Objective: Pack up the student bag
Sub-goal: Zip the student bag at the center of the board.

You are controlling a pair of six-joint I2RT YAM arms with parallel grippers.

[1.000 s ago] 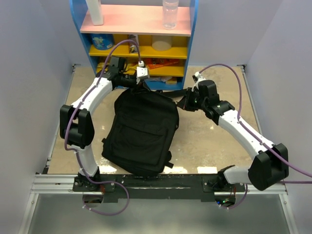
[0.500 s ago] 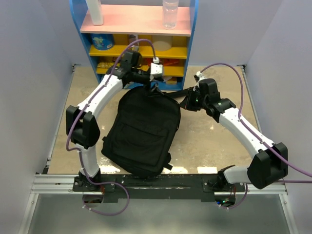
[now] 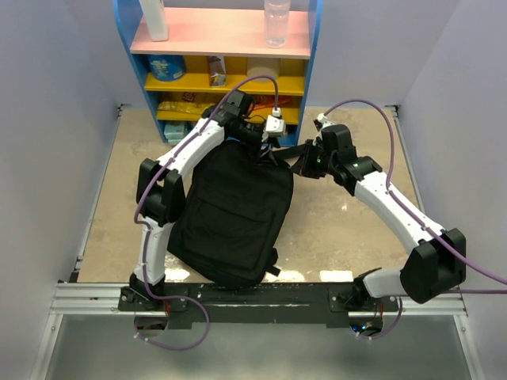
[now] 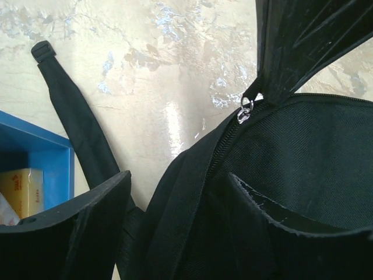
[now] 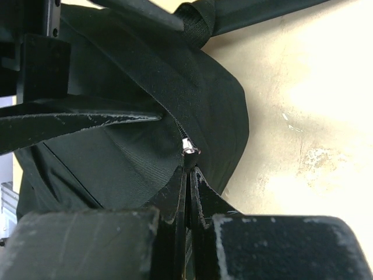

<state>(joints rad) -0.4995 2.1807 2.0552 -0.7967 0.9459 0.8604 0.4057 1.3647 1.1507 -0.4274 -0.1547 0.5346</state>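
The backpack (image 3: 230, 210) is lying on the worktop (image 3: 341, 229), long axis running 7 to 1 o'clock, its top sitting just under the released left end effector (image 4: 178, 181), the right end effector (image 5: 187, 169) clenching its zipper pull (image 5: 189, 147).

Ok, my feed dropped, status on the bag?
Left tool open astride bag rim. Right tool shut on zipper pull. Bag flat on table, nothing blocking.

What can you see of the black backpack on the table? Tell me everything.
The backpack is large, black, soft woven fabric, lying flat on the table front up, its top toward the shelf. A front pocket shows, and a strap trails on the table. The right end effector pinches its silver zip pull at the top edge; the open left end effector straddles that edge.
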